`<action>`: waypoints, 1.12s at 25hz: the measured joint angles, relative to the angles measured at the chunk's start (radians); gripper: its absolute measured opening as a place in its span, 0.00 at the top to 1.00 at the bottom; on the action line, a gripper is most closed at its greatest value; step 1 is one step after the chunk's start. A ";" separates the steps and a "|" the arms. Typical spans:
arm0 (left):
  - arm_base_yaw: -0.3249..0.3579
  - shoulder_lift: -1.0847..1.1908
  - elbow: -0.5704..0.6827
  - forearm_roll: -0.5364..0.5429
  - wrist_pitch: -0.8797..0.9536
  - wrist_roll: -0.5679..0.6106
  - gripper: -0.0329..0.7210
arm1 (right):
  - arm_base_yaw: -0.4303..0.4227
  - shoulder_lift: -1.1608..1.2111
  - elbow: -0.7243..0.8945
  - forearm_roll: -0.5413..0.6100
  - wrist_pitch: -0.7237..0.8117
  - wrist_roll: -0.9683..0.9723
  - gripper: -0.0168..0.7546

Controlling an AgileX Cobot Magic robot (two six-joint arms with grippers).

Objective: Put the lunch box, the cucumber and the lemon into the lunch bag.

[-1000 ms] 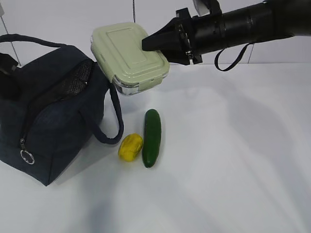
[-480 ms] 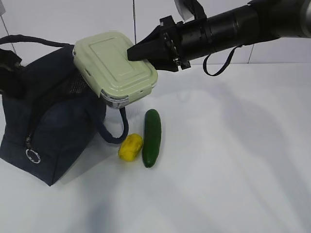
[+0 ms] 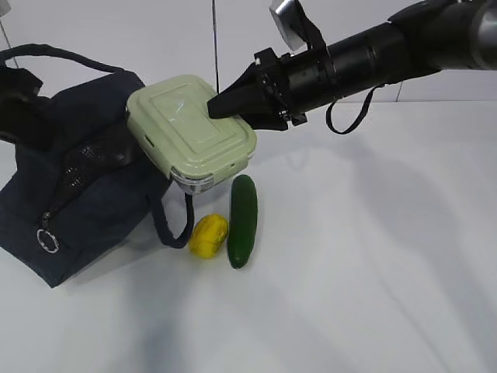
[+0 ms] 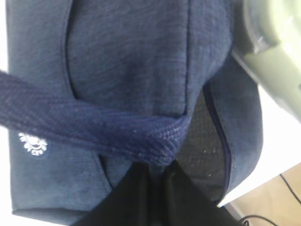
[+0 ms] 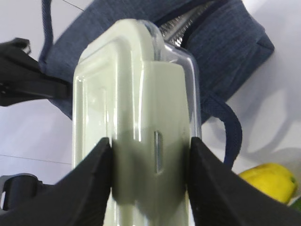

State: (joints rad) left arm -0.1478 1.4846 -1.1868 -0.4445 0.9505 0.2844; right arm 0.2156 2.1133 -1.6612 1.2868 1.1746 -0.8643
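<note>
I see the lunch box (image 3: 190, 130) clamped in my right tool (image 3: 221, 105), tilted over the lunch bag (image 3: 78, 186) at left. My left tool (image 4: 153, 176) pinches a bag handle (image 4: 94, 127). Lemon (image 3: 208, 235) and cucumber (image 3: 242, 220) lie on the tabletop (image 3: 373, 264) nearer.

No legible text or labels.
</note>
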 joint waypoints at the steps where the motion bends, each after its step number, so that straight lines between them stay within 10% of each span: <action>1: 0.000 0.000 0.000 -0.007 0.001 0.000 0.97 | 0.000 0.001 0.000 -0.006 0.000 0.002 0.52; 28: -0.051 0.000 0.000 -0.061 0.004 0.018 0.97 | 0.063 0.127 -0.002 0.101 -0.008 -0.027 0.52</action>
State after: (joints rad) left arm -0.1984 1.4846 -1.1868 -0.5057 0.9543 0.3023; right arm 0.2785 2.2407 -1.6632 1.3874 1.1665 -0.8909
